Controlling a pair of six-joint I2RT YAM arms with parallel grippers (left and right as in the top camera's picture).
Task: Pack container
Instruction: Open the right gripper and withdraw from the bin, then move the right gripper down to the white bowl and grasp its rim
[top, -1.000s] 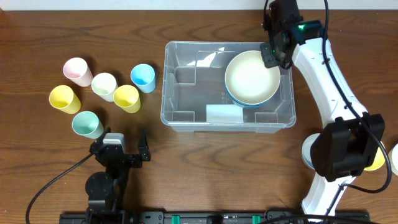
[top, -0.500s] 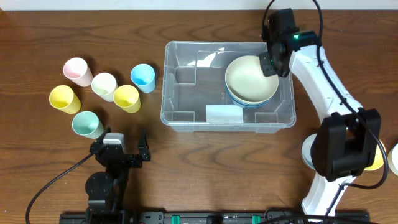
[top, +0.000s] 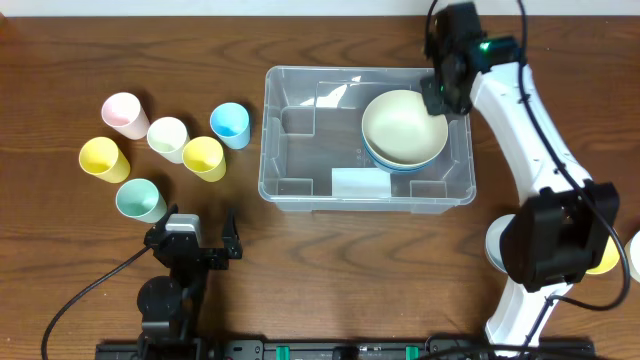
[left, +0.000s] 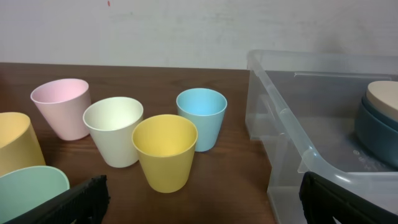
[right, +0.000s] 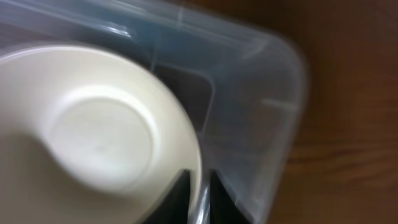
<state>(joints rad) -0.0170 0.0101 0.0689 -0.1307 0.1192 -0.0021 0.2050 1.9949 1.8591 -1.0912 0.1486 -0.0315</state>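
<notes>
Wood table (top: 330, 270); clear rectangular container (top: 300, 150), rounded corners, white label (top: 359, 182) on base.

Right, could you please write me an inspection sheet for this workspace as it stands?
Surface: brown wooden table, no spills seen.
Job's things: clear container holds a cream bowl stacked on a blue bowl.
Clutter: six cups left of it: pink cup, cream cup, blue cup, green cup, left yellow cup, right yellow cup.
Hands: left hand open, empty; right hand straddles the cream bowl's rim, grip unclear.
Cables: black cable by left arm; black cables along right arm.
Surroundings: pale wall behind.
</notes>
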